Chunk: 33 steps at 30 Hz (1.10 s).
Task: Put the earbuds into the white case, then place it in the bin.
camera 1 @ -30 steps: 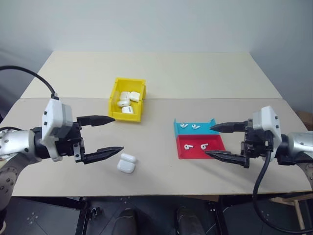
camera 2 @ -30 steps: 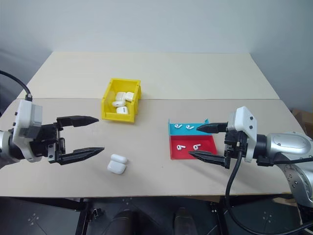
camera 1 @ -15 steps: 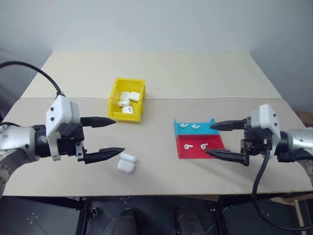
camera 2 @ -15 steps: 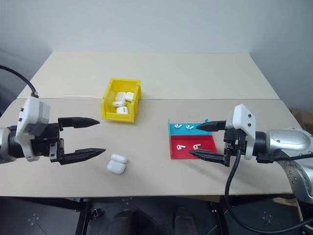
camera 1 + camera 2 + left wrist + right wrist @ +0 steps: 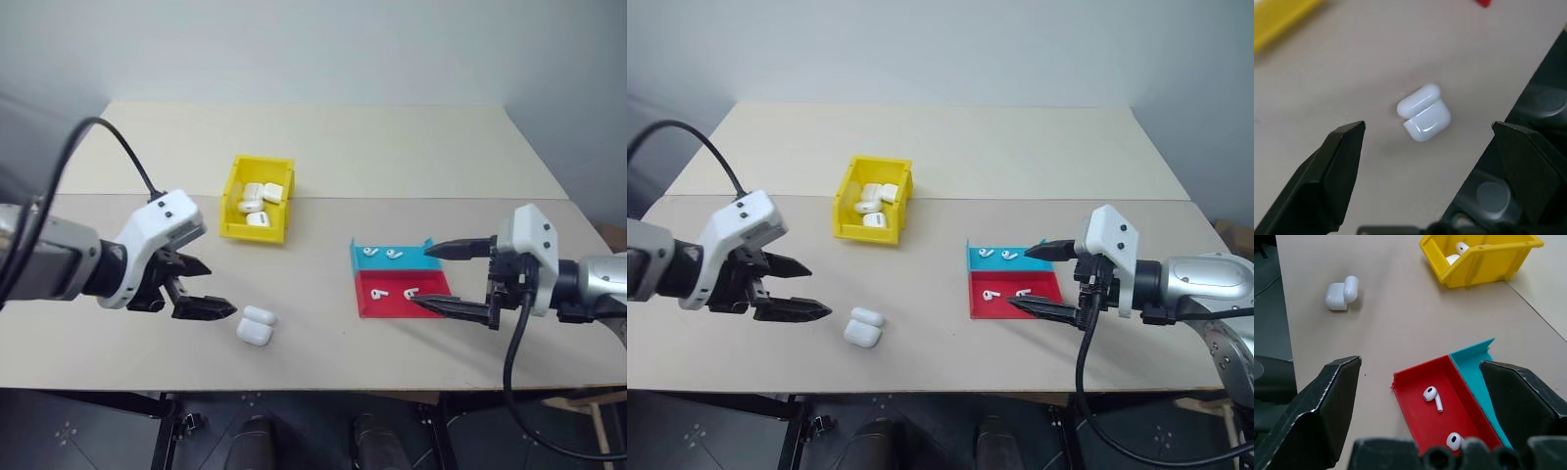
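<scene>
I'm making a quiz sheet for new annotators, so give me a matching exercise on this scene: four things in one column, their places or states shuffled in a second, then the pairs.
Things:
1. white case
2. bin
3. red tray
4. left gripper

Places or states:
A. holds two earbuds, beside the teal tray
B. yellow, already holding several white cases
C. open, pointing toward the case
D. lies on the bare table, lid open

Pairs: 1-D, 2-B, 3-A, 4-C
</scene>
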Motion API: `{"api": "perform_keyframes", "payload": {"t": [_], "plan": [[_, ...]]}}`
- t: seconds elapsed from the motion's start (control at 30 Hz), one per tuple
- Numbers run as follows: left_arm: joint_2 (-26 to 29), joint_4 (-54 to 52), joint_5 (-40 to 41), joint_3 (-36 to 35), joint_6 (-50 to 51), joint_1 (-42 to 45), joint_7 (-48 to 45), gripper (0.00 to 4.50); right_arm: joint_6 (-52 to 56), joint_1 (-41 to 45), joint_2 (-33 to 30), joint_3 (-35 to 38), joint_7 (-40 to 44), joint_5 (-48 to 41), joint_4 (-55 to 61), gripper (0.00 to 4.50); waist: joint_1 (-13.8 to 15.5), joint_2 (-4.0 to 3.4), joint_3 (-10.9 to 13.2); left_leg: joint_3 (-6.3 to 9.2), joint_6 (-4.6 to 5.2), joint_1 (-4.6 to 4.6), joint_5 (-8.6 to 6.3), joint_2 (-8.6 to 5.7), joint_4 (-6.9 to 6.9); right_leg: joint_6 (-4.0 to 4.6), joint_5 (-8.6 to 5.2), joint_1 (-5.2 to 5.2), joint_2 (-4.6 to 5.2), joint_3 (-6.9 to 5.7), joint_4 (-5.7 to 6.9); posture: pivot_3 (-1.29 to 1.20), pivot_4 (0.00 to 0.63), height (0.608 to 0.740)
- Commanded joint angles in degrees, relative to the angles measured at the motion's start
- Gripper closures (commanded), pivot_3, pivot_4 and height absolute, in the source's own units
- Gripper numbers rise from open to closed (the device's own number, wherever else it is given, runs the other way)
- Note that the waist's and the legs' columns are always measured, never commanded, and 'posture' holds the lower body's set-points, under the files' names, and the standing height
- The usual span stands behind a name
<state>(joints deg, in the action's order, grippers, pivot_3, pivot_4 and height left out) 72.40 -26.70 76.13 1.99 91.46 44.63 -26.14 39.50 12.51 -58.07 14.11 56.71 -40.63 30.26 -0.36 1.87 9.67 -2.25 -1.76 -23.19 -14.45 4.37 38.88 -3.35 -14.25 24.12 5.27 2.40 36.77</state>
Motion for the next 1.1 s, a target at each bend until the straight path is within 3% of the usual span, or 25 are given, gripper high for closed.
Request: {"api": "perform_keyframes", "payload": {"t": [0.03, 0.23, 0.37, 0.53, 0.7, 0.83, 0.9, 1.1], "plan": [[2.07, 3.41, 10.45, 5.4, 1.04, 3.6, 8.63, 0.0, 0.88, -0.2, -0.15, 1.39, -1.76, -0.61, 2.46, 0.01, -0.34, 0.02, 0.01, 0.0, 0.0, -0.03, 0.0, 0.0, 0.0, 0.0, 0.0, 0.04, 0.0, 0.01, -0.01, 0.0, 0.15, 0.74], [5.61, 5.48, 29.21, 21.1, -0.23, 10.42, 22.41, 0.0, 1.9, -1.34, -0.13, 2.07, -3.05, -1.69, 3.81, 0.01, -0.3, 0.03, 0.02, 0.02, 0.0, 0.01, 0.0, 0.0, 0.03, 0.0, 0.0, 0.01, 0.02, 0.0, 0.03, 0.0, 0.15, 0.74], [5.61, 5.29, 36.28, 31.97, -3.44, 14.7, 33.7, 0.0, 2.32, -2.07, 0.07, 2.29, -3.7, -2.35, 4.27, 0.01, -0.03, 0.03, 0.02, 0.02, 0.0, 0.02, 0.0, 0.0, 0.03, 0.0, 0.0, -0.02, 0.02, 0.01, 0.03, 0.0, 0.15, 0.74], [4.37, 2.0, 36.87, 36.28, -9.12, 14.95, 41.46, 0.0, 2.77, -2.64, 0.63, 2.25, -4.86, -2.95, 5.42, 0.01, 0.31, 0.03, 0.01, 0.01, -0.01, 0.02, 0.0, -0.01, 0.03, 0.01, 0.0, -0.01, 0.02, 0.02, 0.02, 0.0, 0.15, 0.74], [5.9, -3.44, 36.87, 30.75, -12.81, 14.48, 38.98, 0.0, 3.16, -4.69, 0.4, 4.02, -5.22, -4.55, 6.28, 0.01, 0.98, 0.03, 0.02, 0.01, -0.01, 0.01, 0.01, -0.01, 0.04, 0.01, 0.0, -0.02, 0.02, 0.01, -0.01, 0.0, 0.15, 0.74], [7.14, -4.04, 36.87, 22.58, -16.64, 10.98, 31.89, 0.81, 3.09, -5.65, 0.49, 4.53, -5.59, -4.91, 6.43, 0.0, 1.07, 0.02, 0.01, -0.01, -0.02, 0.03, 0.01, -0.02, 0.03, 0.01, 0.0, -0.04, 0.03, 0.0, -0.01, 0.0, 0.15, 0.74], [5.56, -4.6, 36.03, 19.14, -18.43, 8.14, 29.01, 1.5, 3.1, -5.6, 0.83, 4.17, -6.18, -4.82, 6.6, 0.0, 1.07, 0.02, 0.0, -0.01, -0.02, 0.1, 0.01, -0.02, 0.05, 0.01, 0.0, -0.1, 0.02, 0.0, 0.01, 0.0, 0.15, 0.74], [0.61, -5.47, 30.86, 20.29, -15.73, 3.68, 26.63, 3.43, 3.38, -5.71, 1.17, 4.04, -7.75, -5.19, 7.41, 0.0, 1.08, 0.02, 0.0, -0.02, -0.02, 0.14, 0.01, -0.03, 0.04, 0.01, -0.01, -0.18, 0.03, 0.01, -0.03, 0.0, 0.15, 0.74]]}}
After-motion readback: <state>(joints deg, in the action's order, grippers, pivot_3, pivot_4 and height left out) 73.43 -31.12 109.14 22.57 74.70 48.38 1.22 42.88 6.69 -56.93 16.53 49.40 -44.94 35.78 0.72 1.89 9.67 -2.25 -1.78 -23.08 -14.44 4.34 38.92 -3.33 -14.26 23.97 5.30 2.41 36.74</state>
